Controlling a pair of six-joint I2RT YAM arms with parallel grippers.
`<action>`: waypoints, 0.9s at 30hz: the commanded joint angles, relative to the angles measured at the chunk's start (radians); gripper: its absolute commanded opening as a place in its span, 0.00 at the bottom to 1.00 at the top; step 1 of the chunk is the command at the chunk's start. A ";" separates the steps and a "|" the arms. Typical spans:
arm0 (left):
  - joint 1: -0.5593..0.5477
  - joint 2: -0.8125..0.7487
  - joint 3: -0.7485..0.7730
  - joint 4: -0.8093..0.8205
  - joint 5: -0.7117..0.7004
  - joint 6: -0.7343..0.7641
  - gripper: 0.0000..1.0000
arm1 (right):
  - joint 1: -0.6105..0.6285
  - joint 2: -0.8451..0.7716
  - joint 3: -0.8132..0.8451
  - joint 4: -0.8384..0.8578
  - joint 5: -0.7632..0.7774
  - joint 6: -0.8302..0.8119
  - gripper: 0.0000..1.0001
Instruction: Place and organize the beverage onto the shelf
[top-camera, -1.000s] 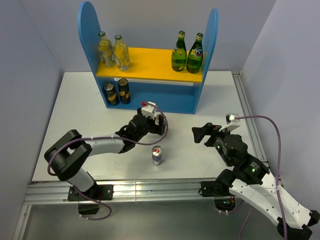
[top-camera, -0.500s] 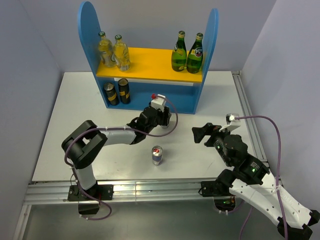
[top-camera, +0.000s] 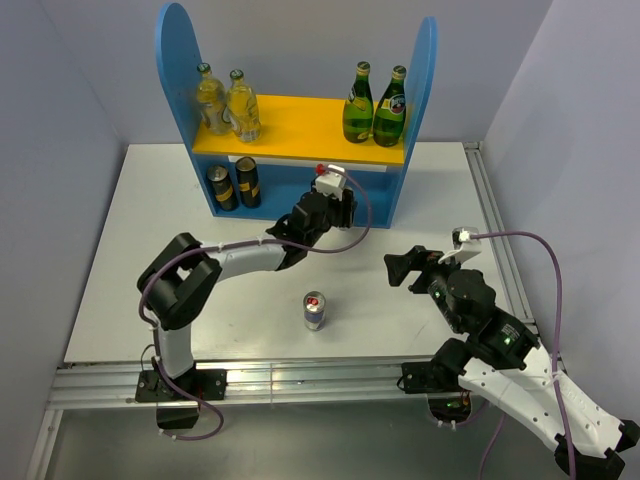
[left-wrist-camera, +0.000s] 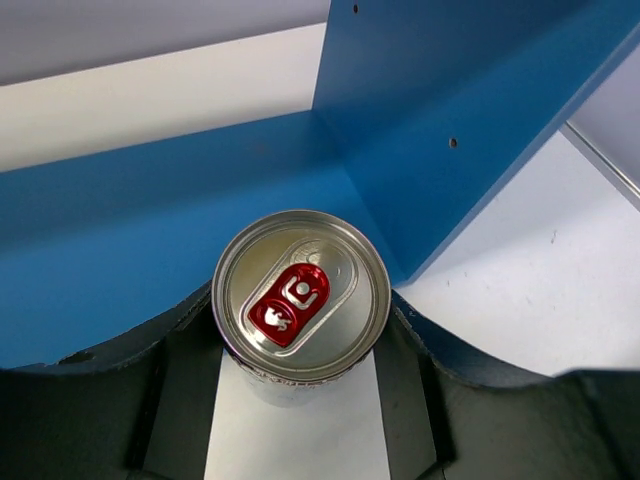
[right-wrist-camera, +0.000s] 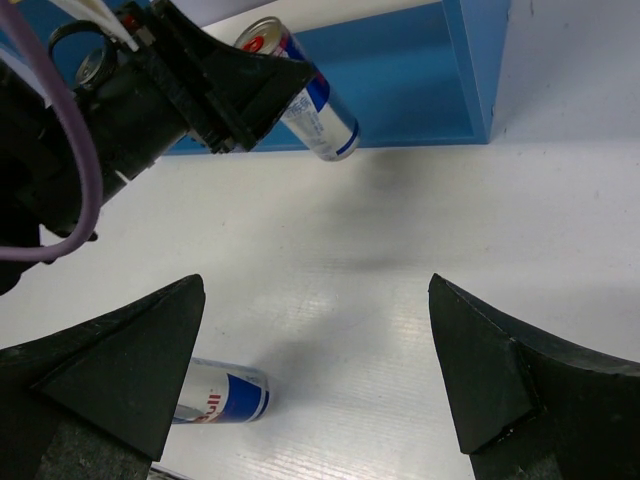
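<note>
1. You have the shelf (top-camera: 175, 60) at the far edge of the table (top-camera: 150, 250), with its open front facing the arms.
2. At the left end of the shelf's yellow upper board (top-camera: 300, 125), you see two pale-yellow bottles (top-camera: 212, 100) standing upright, close beside each other.
3. Directly below them, on the shelf's lower level at its left end, two dark cans (top-camera: 222, 187) stand upright side by side.
4. In front of the shelf, well apart from it and about level with its middle, you see one slim silver can (top-camera: 314, 311) standing alone on the table, its red tab facing up.
5. Your left gripper (top-camera: 335, 210) reaches to the shelf's lower opening, right of its middle. Its fingers are clamped on the sides of the held silver can (left-wrist-camera: 301, 305). The left wrist view shows the blue bottom board just beyond that can and the right side panel near it. The right wrist view shows it lifted off the table.
6. At the right end of the shelf's upper board, two green bottles (top-camera: 358, 103) stand upright, close beside each other.
7. Your right gripper (right-wrist-camera: 316, 285) hovers in front of the shelf's right end, well apart from it. Its fingers are spread wide with nothing between them.
</note>
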 joint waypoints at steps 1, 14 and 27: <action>-0.002 0.034 0.087 0.090 -0.018 0.018 0.00 | 0.008 -0.015 -0.004 0.030 0.011 -0.006 1.00; -0.025 0.206 0.159 0.280 -0.142 -0.002 0.00 | 0.013 -0.028 -0.007 0.026 0.007 -0.002 1.00; -0.058 0.292 0.271 0.318 -0.246 0.031 0.00 | 0.017 -0.029 -0.009 0.027 0.010 -0.002 1.00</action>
